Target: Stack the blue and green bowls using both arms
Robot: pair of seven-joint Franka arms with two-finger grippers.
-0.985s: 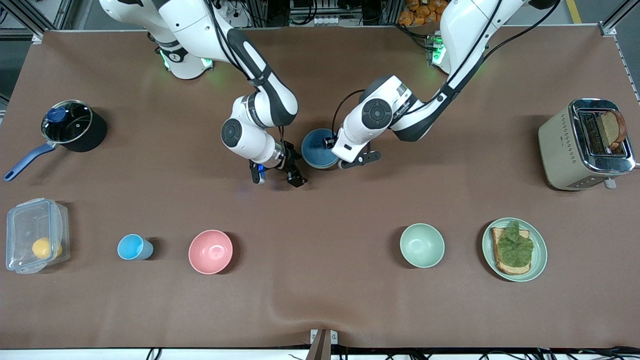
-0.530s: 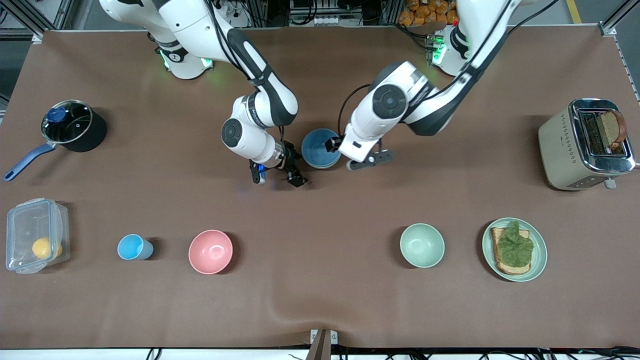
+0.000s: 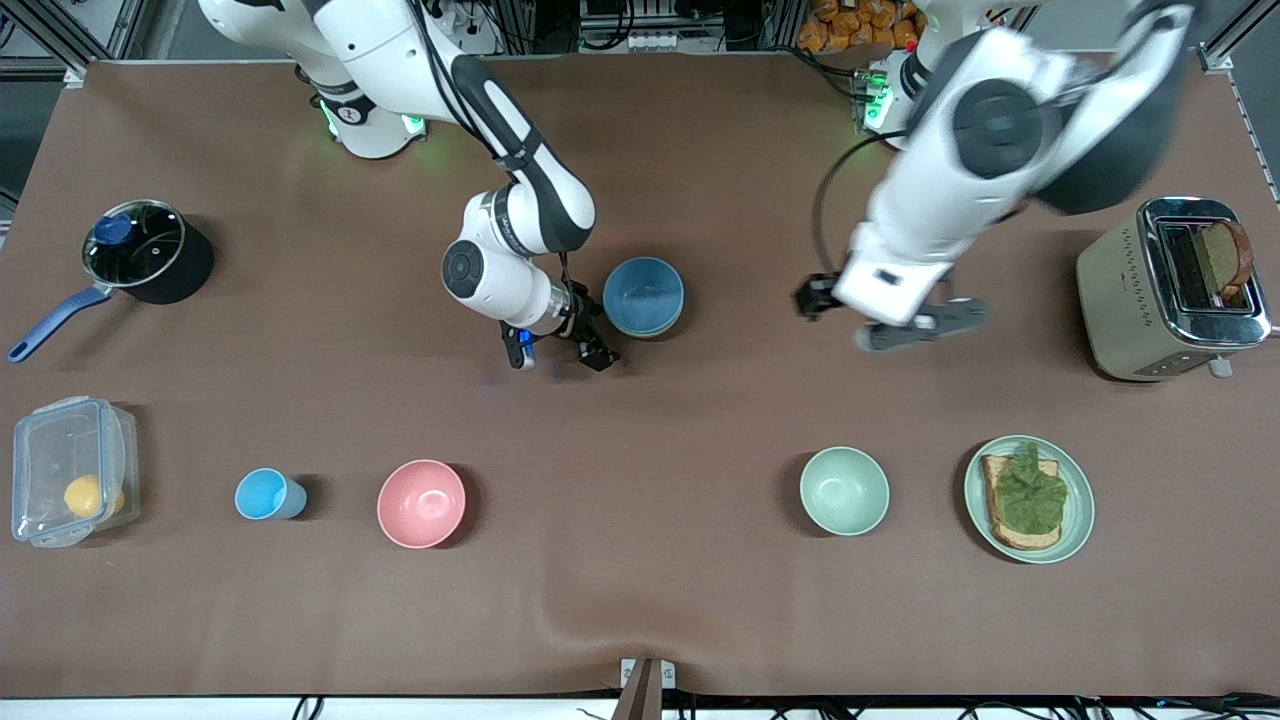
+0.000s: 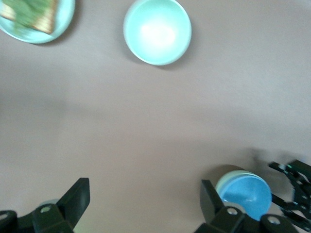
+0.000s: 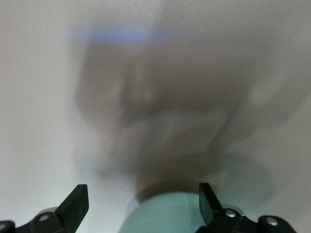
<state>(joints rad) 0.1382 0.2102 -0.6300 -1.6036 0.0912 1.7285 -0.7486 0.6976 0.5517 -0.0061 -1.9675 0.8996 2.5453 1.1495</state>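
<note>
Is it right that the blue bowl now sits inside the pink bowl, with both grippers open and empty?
Not the pink one. The left wrist view shows the blue bowl nested in the green bowl; the pink bowl stands alone. Left gripper and right gripper are indeed open and empty.

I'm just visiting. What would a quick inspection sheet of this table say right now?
Surface: brown table cover, smooth at the front edge.
Job's things: blue bowl nested in green bowl.
Clutter: pot, lidded box, cup, pink bowl, mint bowl, plate of toast, toaster.
Grippers: right gripper open beside the stack; left gripper open over bare table.
Cables: black cable on the left arm.
Surroundings: frames, wiring.
</note>
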